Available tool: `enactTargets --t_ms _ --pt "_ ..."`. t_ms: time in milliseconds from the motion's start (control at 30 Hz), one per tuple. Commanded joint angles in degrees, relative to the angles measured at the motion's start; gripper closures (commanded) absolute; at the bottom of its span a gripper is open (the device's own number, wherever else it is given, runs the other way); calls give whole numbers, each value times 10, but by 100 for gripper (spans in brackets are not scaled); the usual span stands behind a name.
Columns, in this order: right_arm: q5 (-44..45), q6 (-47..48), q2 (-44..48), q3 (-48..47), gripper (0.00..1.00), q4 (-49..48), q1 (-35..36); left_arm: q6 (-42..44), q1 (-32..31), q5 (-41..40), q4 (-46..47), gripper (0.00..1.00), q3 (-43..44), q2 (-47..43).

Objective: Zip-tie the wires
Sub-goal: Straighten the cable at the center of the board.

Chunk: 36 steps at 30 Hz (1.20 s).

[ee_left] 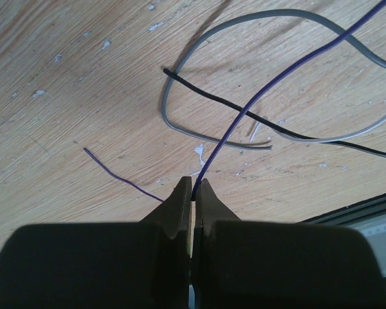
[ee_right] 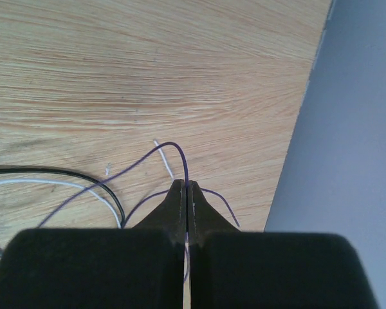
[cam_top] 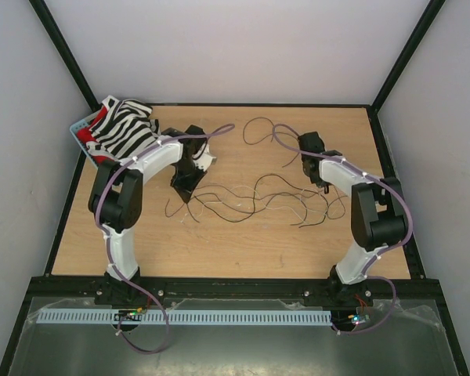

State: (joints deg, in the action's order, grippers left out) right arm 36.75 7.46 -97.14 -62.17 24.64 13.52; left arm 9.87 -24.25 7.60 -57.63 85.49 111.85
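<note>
The wires (cam_top: 251, 200) lie as a loose tangle of thin dark and pale strands across the middle of the wooden table, between my two grippers. My left gripper (cam_top: 186, 186) is at the tangle's left end. In the left wrist view it (ee_left: 193, 184) is shut on a thin purple wire (ee_left: 257, 96), which crosses a black wire (ee_left: 244, 114) and a grey loop (ee_left: 180, 77). My right gripper (cam_top: 323, 183) is at the right end. In the right wrist view it (ee_right: 186, 185) is shut on a purple wire (ee_right: 174, 145) beside black (ee_right: 51, 171) and white (ee_right: 58, 183) strands.
A separate dark wire loop (cam_top: 260, 130) lies at the back of the table. A basket with a zebra-striped cloth (cam_top: 125, 129) sits at the back left. A white slotted strip (cam_top: 180, 317) lies below the near edge. The table's right edge (ee_right: 309, 96) is close to the right gripper.
</note>
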Motion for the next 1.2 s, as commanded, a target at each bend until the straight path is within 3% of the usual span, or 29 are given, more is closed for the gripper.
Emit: enactTargets --t_ms 0,200,400,733,867,1000,1167 --pt "-20 -13 -18 3 99 -10 1 -3 -15 -17 -16 100 20 9" --pt "-49 -9 -2 1 81 -7 1 -3 -35 -26 -16 100 20 33" --pt "-84 -6 44 -13 56 9 1 -4 -40 -31 -16 100 20 51" --pt "-211 -27 118 -54 29 18 -2 -3 -41 -38 -16 84 20 41" --pt "-222 -33 118 -77 14 18 -5 0 -41 -37 -16 83 20 35" --pt "-206 -27 117 -84 4 20 -7 2 -41 -37 -16 81 17 33" --pt "-194 -8 114 -91 1 41 -15 3 -41 -37 -16 73 18 33"
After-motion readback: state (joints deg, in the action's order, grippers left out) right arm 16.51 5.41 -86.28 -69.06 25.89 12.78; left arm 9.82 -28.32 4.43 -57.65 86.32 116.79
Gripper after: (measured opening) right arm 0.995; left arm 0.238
